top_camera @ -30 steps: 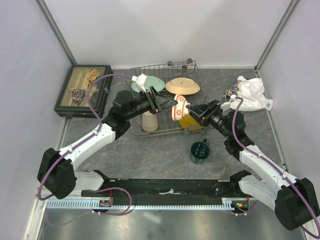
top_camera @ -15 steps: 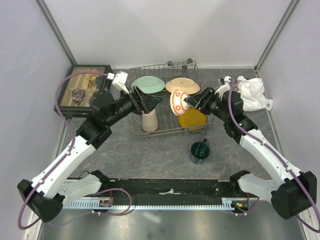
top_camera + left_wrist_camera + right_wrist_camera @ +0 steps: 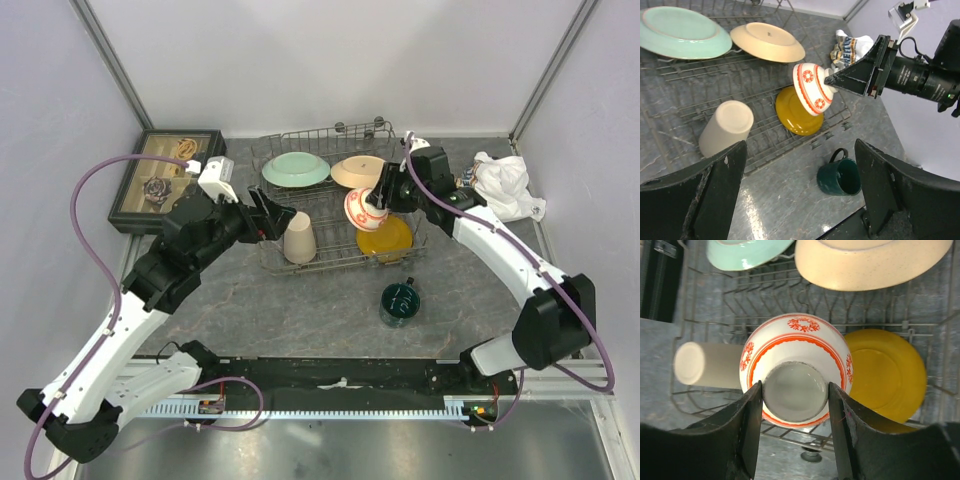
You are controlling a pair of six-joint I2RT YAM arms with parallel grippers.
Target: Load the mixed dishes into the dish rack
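- Clamped in the right gripper (image 3: pixel 795 386): the bowl (image 3: pixel 797 352), white with red-orange bands. Pinched across its foot ring by both fingers (image 3: pixel 747 432), foot toward the wrist camera.
- Held tilted over the right half of the rack (image 3: pixel 330 264), mouth turned down and toward the left arm. From the left wrist view, overlapping the far edge of the yellow plate (image 3: pixel 797 120); cannot tell whether touching it.
- At the rack's left edge, the left gripper (image 3: pixel 275 217): jaws spread wide, nothing between them, just beside the cup (image 3: pixel 298 242).
- In the rack's near-left part, that cup: beige, closed base showing, leaning among the prongs.
- In the rack's near-right corner, the yellow plate, lying nearly flat.
- Along the rack's far side, the green plate (image 3: pixel 296 168) on the left and the tan plate (image 3: pixel 362 172) on the right. Side by side, both resting on the wires, the tan one underside up.
- Outside the rack, on the table (image 3: pixel 300 310) close to that near-right corner: the mug (image 3: pixel 399 303), dark green, upright, handle toward the rack.
- Far right on the table, well apart from the rack: a white cloth (image 3: pixel 505 185).
- Far left, just beside the rack: a dark box (image 3: pixel 165 180) with a glass lid.
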